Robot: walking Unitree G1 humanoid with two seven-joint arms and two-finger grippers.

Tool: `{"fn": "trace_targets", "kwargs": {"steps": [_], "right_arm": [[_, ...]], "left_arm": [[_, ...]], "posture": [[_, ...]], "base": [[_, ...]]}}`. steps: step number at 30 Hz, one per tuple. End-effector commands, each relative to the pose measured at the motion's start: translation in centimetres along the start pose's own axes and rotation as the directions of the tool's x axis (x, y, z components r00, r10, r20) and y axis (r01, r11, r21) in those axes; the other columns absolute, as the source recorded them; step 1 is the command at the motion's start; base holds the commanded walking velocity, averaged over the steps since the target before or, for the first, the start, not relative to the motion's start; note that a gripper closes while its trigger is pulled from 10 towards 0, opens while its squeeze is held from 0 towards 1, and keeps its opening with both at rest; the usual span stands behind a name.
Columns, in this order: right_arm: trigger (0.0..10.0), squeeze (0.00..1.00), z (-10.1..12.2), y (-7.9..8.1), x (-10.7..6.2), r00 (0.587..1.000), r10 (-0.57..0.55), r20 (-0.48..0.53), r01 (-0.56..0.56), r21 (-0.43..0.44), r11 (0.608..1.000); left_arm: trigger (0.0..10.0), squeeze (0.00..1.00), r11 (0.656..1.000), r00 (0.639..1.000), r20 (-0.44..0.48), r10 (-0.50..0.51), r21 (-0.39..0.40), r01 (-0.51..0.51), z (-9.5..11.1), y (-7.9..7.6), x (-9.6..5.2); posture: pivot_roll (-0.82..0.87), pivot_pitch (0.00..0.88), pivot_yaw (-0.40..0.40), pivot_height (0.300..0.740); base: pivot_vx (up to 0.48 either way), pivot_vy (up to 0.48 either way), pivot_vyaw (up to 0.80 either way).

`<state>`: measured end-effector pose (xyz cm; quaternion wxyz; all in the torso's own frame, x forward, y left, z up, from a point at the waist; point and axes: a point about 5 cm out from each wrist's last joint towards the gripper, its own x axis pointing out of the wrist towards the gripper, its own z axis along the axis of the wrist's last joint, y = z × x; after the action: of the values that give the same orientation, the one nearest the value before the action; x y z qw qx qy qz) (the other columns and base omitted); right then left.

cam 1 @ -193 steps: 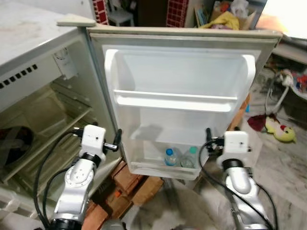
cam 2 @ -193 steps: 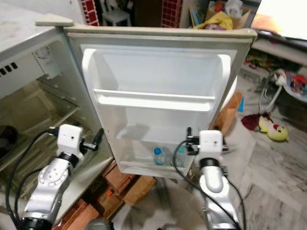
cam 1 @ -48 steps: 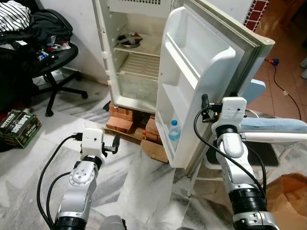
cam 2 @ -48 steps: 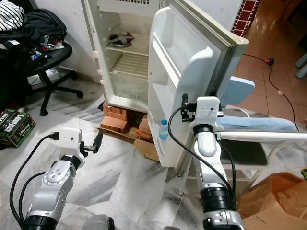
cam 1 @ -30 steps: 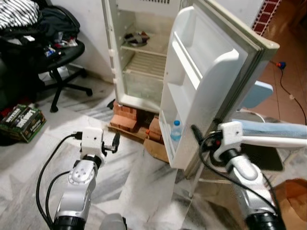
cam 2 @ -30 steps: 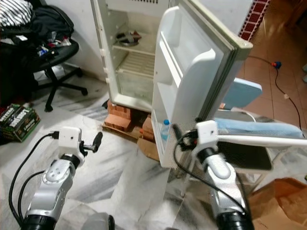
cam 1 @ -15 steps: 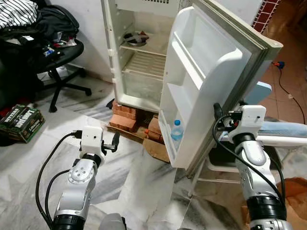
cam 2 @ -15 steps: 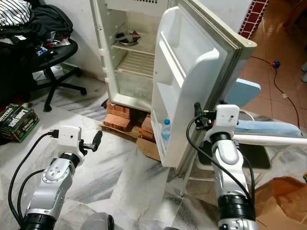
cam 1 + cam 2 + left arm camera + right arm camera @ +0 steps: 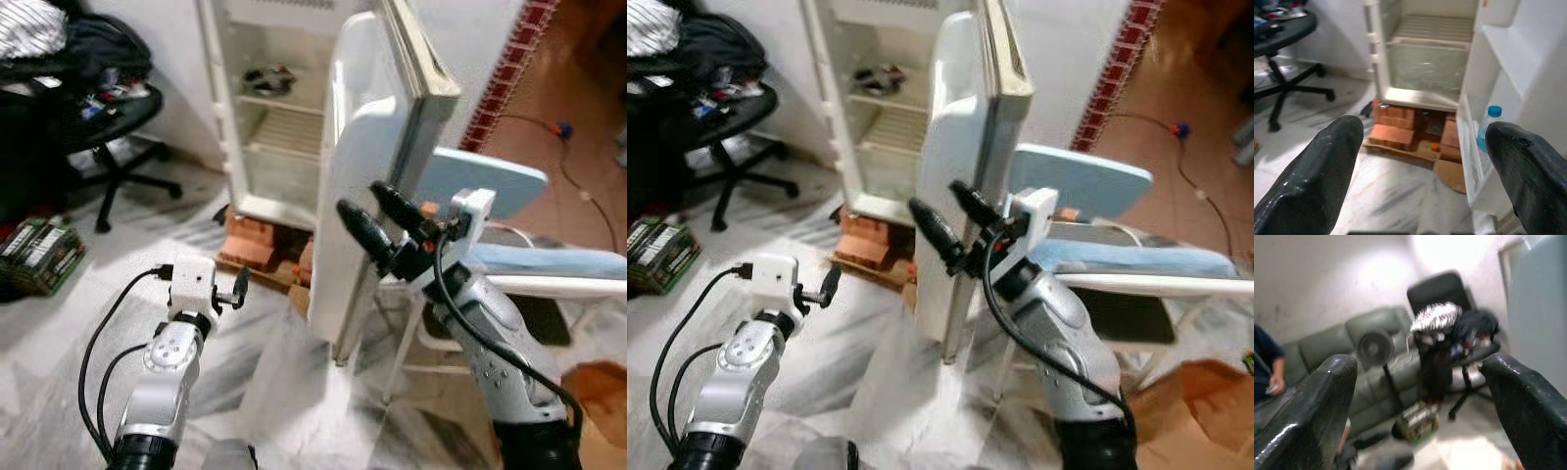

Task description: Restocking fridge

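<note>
The white fridge [image 9: 279, 132] stands open with bare wire shelves and a dark bowl [image 9: 263, 78] on the top shelf. Its door [image 9: 358, 147] is almost edge-on to me. A clear bottle with a blue cap [image 9: 1488, 128] stands in the door's bottom shelf in the left wrist view. My right gripper [image 9: 360, 199] is raised at the door's free edge, open and holding nothing. My left gripper [image 9: 240, 284] hovers low over the floor, left of the door. It points at the fridge, open and holding nothing.
Red bricks [image 9: 250, 240] and flat cardboard lie under the fridge. A black office chair [image 9: 108, 108] piled with clothes and a box [image 9: 39, 257] stand at left. A blue-backed chair [image 9: 485, 181] is behind the door, a brown bag [image 9: 598, 392] at right. A person [image 9: 1264, 362] sits on a sofa.
The fridge door has swung from showing its inner shelves to nearly edge-on. My right gripper has lifted and turned left, its fingers now across the door's edge. The left arm has moved sideways and turned with my body.
</note>
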<state>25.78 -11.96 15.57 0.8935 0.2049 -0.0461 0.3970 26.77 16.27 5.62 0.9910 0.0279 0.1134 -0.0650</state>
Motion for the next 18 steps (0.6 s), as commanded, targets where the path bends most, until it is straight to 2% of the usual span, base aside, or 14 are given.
{"fn": "trace_targets", "kwargs": {"steps": [1, 3, 5, 6, 8, 10, 11, 13, 15, 16, 18], "right_arm": [[10.0, 0.00, -1.4, -1.5, -1.2, 0.992, -0.091, -0.083, 0.086, -0.060, 0.994], [10.0, 0.00, -2.5, -2.5, -2.2, 0.976, -0.169, -0.140, 0.152, -0.123, 0.981], [10.0, 0.00, -2.9, -2.9, -2.8, 0.964, -0.213, -0.158, 0.195, -0.122, 0.973], [10.0, 0.00, -3.7, -4.0, -3.6, 0.928, -0.327, -0.176, 0.293, -0.195, 0.936], [10.0, 0.00, -4.1, -4.8, -4.2, 0.888, -0.426, -0.171, 0.376, -0.261, 0.889], [10.0, 0.00, -3.5, -5.6, -4.5, 0.835, -0.542, -0.095, 0.494, -0.303, 0.815], [10.0, 0.00, -2.9, -5.8, -4.5, 0.806, -0.591, -0.032, 0.546, -0.346, 0.763], [10.0, 0.00, -2.2, -5.9, -4.4, 0.778, -0.628, 0.021, 0.592, -0.362, 0.720], [10.0, 0.00, -2.0, -6.0, -4.2, 0.765, -0.643, 0.038, 0.612, -0.356, 0.706], [10.0, 0.00, -1.8, -6.0, -4.1, 0.748, -0.661, 0.065, 0.635, -0.360, 0.683], [10.0, 0.00, -1.6, -6.0, -3.9, 0.736, -0.671, 0.088, 0.649, -0.372, 0.664]], "left_arm": [[10.0, 0.00, 1.000, 1.000, -0.004, -0.007, 0.013, 0.007, -0.1, -0.2, 0.0], [10.0, 0.00, 1.000, 1.000, -0.002, -0.008, 0.010, 0.008, -0.1, -0.3, 0.0], [10.0, 0.00, 1.000, 1.000, -0.002, -0.008, 0.009, 0.008, -0.1, -0.3, -0.1], [10.0, 0.00, 1.000, 1.000, -0.004, -0.007, 0.002, 0.007, -0.2, -0.3, -0.1], [10.0, 0.00, 1.000, 1.000, -0.005, -0.007, -0.002, 0.007, -0.2, -0.3, -0.2], [10.0, 0.00, 1.000, 1.000, -0.003, 0.005, 0.001, -0.005, -0.2, -0.2, -0.2], [10.0, 0.00, 1.000, 1.000, 0.011, 0.010, 0.018, -0.010, 0.0, -0.2, -0.3], [10.0, 0.00, 0.999, 1.000, 0.025, 0.000, 0.040, -0.001, 0.2, -0.4, -0.4], [10.0, 0.00, 0.999, 1.000, 0.027, -0.005, 0.049, 0.004, 0.3, -0.5, -0.4], [10.0, 0.00, 0.997, 0.999, 0.037, -0.014, 0.071, 0.011, 0.5, -0.7, -0.4], [10.0, 0.00, 0.995, 0.998, 0.056, -0.032, 0.096, 0.026, 0.8, -0.8, -0.4]], "posture": [[0.02, 0.000, -0.044, 0.740], [0.02, 0.000, -0.045, 0.740], [0.02, 0.001, -0.046, 0.740], [0.02, 0.003, -0.048, 0.740], [0.02, 0.003, -0.049, 0.740], [0.02, 0.000, -0.049, 0.740], [0.02, 0.000, -0.048, 0.740], [0.02, 0.000, -0.054, 0.740], [0.02, 0.000, -0.054, 0.740], [0.02, 0.001, -0.054, 0.740], [0.02, 0.006, -0.055, 0.740]], "base": [[0.000, 0.000, 0.00], [0.000, 0.000, 0.00], [0.000, 0.000, 0.00], [0.000, 0.000, 0.00], [0.000, 0.000, 0.00], [0.000, 0.000, 0.00], [0.000, 0.000, 0.00], [0.000, 0.000, 0.00], [0.000, 0.000, 0.00], [0.000, 0.000, 0.00], [0.000, 0.000, 0.00]]}}
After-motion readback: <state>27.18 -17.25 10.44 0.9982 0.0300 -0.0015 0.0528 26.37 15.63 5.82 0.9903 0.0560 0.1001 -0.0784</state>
